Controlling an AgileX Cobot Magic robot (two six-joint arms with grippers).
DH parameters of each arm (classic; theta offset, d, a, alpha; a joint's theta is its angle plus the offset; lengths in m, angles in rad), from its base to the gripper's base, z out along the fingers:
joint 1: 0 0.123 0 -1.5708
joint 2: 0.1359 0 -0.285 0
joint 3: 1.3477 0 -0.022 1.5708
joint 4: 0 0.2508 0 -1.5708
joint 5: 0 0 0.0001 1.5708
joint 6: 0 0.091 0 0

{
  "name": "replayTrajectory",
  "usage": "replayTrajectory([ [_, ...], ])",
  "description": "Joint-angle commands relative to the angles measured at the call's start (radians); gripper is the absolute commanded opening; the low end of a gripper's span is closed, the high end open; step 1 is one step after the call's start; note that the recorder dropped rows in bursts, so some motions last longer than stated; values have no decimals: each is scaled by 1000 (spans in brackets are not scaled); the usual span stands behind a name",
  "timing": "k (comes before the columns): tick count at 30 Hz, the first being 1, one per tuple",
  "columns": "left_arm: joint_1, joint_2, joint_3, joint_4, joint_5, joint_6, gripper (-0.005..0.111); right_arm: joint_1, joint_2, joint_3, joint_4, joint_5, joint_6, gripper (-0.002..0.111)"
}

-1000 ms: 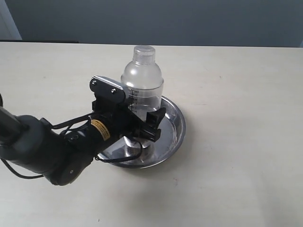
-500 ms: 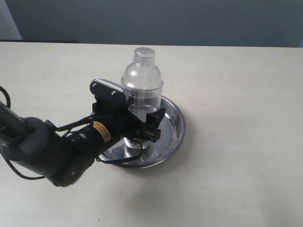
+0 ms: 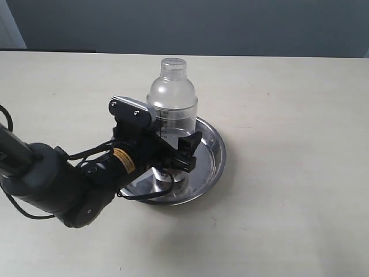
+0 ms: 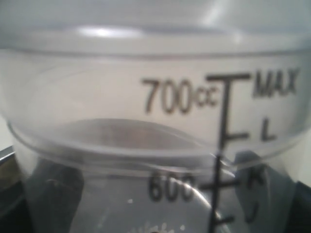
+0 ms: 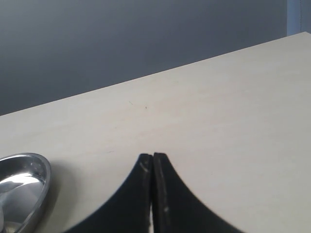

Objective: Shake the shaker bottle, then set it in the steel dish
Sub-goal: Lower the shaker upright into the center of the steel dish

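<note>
The shaker bottle (image 3: 173,101), clear frosted plastic with a domed shoulder and narrow cap, stands upright over the steel dish (image 3: 211,154). Whether its base touches the dish is hidden by the arm. My left gripper (image 3: 173,152) is shut on the bottle's lower body, one black finger (image 3: 189,151) showing on its right side. In the left wrist view the shaker bottle (image 4: 155,102) fills the picture, with printed 700cc, MAX and 600 marks. The granules are hidden. My right gripper (image 5: 153,156) is shut on nothing above bare table, with the steel dish (image 5: 29,177) at the edge of its view.
The pale wooden table (image 3: 288,115) spreads all round the dish. A dark grey wall (image 3: 230,23) runs behind the far edge. The left arm's black body (image 3: 63,184) and its cables lie over the table's front left.
The bottle and left gripper have sunk a few pixels and shifted slightly left over the dish. The last half second shows almost no motion.
</note>
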Motion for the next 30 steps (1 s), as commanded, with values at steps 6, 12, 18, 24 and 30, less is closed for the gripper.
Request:
replayTrajectory([
  [6, -1, 3, -1, 30, -29, -10, 76, -3, -5, 1, -1, -11, -3, -1],
  [12, -1, 3, -1, 98, -29, -4, 105, -3, -5, 1, -1, -11, -3, -1],
  [18, -1, -1, -1, 131, -25, 4, 106, -3, -5, 1, -1, -11, -3, -1],
  [24, 43, -62, 17, 151, 54, 21, 106, -3, -5, 1, -1, -11, -3, -1],
  [30, 52, -77, 27, 179, 72, 11, 106, -3, -5, 1, -1, -11, -3, -1],
])
